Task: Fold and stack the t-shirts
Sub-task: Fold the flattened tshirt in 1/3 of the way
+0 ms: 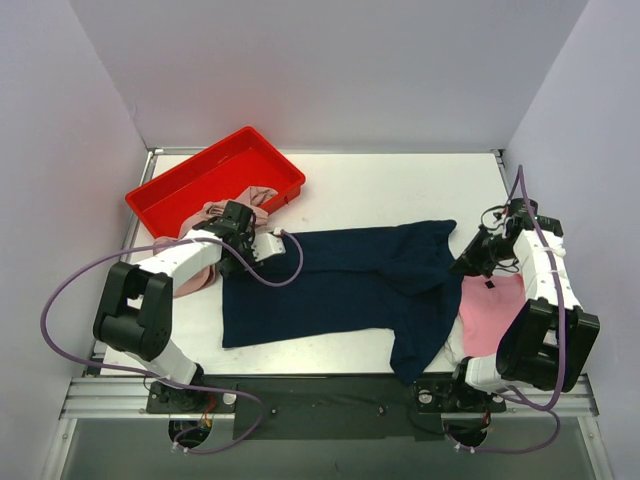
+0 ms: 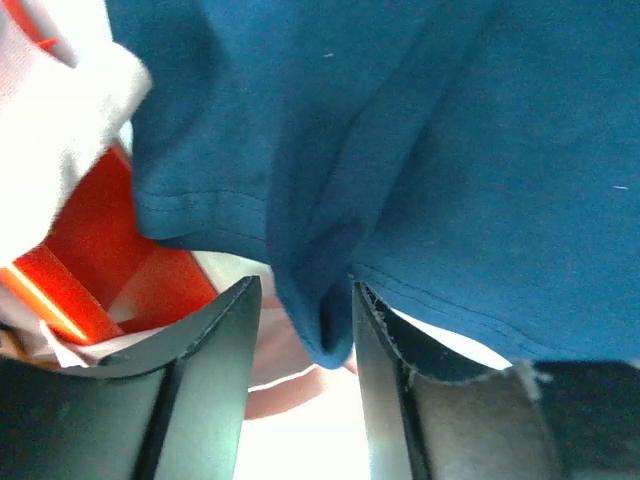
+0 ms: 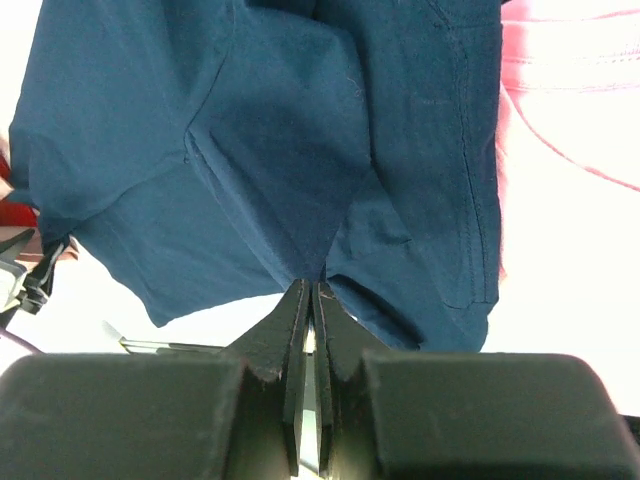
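Note:
The dark navy t-shirt (image 1: pixel 330 285) lies spread across the middle of the table, its right part bunched and hanging toward the near edge. My left gripper (image 1: pixel 232 258) is at its upper left corner. In the left wrist view this gripper (image 2: pixel 305 290) is open, and a hanging fold of the navy t-shirt (image 2: pixel 450 150) sags loosely between the jaws. My right gripper (image 1: pixel 468 262) is at the shirt's right side. The right wrist view shows it (image 3: pixel 312 285) shut on a pinch of the navy t-shirt (image 3: pixel 280 150). The bright pink t-shirt (image 1: pixel 490 310) lies at the right, under the right arm.
A red tray (image 1: pixel 215 180) sits at the back left, with the dusty beige-pink t-shirt (image 1: pixel 215 212) draped over its near rim and running under my left arm. White walls close the table on three sides. The pink t-shirt (image 3: pixel 570 150) fills the right of the right wrist view.

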You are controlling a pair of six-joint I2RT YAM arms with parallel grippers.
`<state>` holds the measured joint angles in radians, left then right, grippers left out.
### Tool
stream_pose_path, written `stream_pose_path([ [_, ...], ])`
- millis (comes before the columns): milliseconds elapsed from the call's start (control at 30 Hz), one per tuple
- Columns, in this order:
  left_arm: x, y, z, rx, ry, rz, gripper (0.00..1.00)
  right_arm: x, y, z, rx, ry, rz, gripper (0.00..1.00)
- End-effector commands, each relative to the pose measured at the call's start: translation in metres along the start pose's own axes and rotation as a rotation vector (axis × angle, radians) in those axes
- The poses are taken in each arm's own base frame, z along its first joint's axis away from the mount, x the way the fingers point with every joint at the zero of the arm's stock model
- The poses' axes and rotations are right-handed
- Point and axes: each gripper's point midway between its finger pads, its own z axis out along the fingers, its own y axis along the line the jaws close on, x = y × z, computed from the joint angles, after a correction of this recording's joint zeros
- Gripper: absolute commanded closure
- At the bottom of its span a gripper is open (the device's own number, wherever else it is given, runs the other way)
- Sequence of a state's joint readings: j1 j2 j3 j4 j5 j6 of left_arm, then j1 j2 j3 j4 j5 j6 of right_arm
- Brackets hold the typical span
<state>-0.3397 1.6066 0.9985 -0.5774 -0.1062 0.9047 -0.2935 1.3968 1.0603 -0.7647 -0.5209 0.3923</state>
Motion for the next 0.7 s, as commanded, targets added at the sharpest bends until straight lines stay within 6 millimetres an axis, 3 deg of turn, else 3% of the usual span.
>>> stream_pose_path([
  [0, -0.036, -0.008, -0.029, 0.100, -0.142, 0.038, 0.46, -0.011, 0.013, 0.000, -0.019, -0.013, -0.011, 1.00],
  [200, -0.115, -0.029, -0.077, 0.142, -0.316, 0.179, 0.42, -0.056, 0.037, 0.027, -0.054, -0.031, 0.027, 1.00],
  [233, -0.140, -0.036, -0.091, 0.150, -0.359, 0.203, 0.42, -0.061, 0.040, 0.031, -0.052, -0.031, 0.024, 1.00],
  [367, -0.216, -0.067, -0.113, 0.211, -0.490, 0.283, 0.45, -0.081, 0.055, 0.053, -0.059, -0.025, 0.037, 1.00],
  [400, -0.233, -0.082, -0.112, 0.231, -0.504, 0.317, 0.46, -0.087, 0.056, 0.062, -0.057, -0.015, 0.063, 1.00],
  [433, -0.252, -0.080, -0.119, 0.215, -0.542, 0.319, 0.46, -0.091, 0.059, 0.065, -0.062, -0.018, 0.084, 1.00],
  [467, -0.266, -0.098, -0.112, 0.242, -0.541, 0.351, 0.47, -0.095, 0.060, 0.071, -0.061, -0.011, 0.094, 1.00],
  [667, -0.344, -0.135, -0.097, 0.260, -0.670, 0.405, 0.48, -0.118, 0.072, 0.095, -0.075, -0.032, 0.174, 1.00],
])
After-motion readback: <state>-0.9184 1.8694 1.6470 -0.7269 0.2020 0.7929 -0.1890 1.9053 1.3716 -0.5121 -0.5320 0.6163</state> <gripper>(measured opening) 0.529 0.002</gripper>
